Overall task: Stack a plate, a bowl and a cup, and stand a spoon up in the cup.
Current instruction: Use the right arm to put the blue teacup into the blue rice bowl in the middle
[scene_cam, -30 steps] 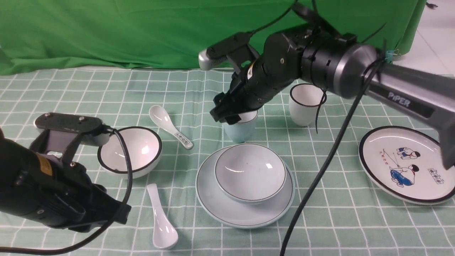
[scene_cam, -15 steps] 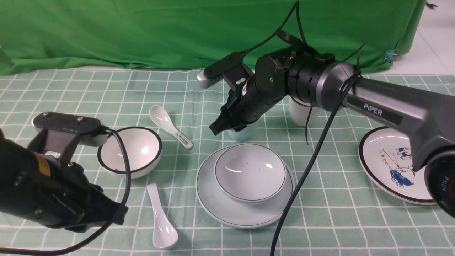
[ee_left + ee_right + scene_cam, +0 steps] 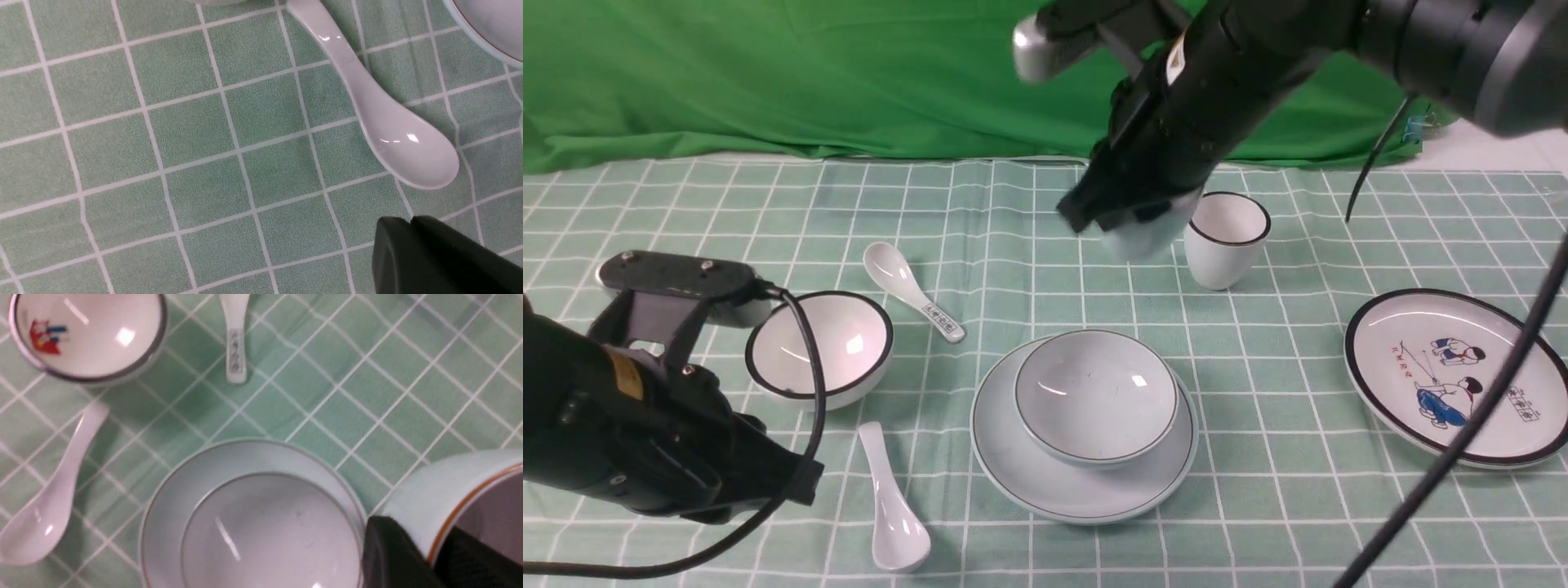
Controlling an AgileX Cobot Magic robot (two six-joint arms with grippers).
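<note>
One cup (image 3: pixel 1147 234), small and pale blue-green, hangs in the air above the bench, behind the stacked dishes and just beside the white cup (image 3: pixel 1227 238) with the black rim. The right end effector (image 3: pixel 1123 214) has hold of it. In the right wrist view the jaws are pinched on the cup's wall, one finger outside and one inside the rim.

Below and nearer the robot, the bowl (image 3: pixel 1096 398) sits upright in the middle of the plate (image 3: pixel 1045 490), both the same pale blue-green with a thin dark rim line. The spoon (image 3: pixel 892 506), plain white, lies flat on the cloth to the left of the plate, its scoop toward the robot. The left end effector (image 3: pixel 410 228) hovers close by it with its jaws pressed together, holding nothing.

Farther left stands a white bowl (image 3: pixel 819 347) with a black rim, and behind it lies a patterned spoon (image 3: pixel 913 290). A picture plate (image 3: pixel 1511 327) rests far right.

A green checked tablecloth (image 3: pixel 686 212) covers the bench, slightly rumpled. A green backdrop (image 3: pixel 768 73) hangs behind it, with pale floor (image 3: pixel 1527 98) at the far right.
</note>
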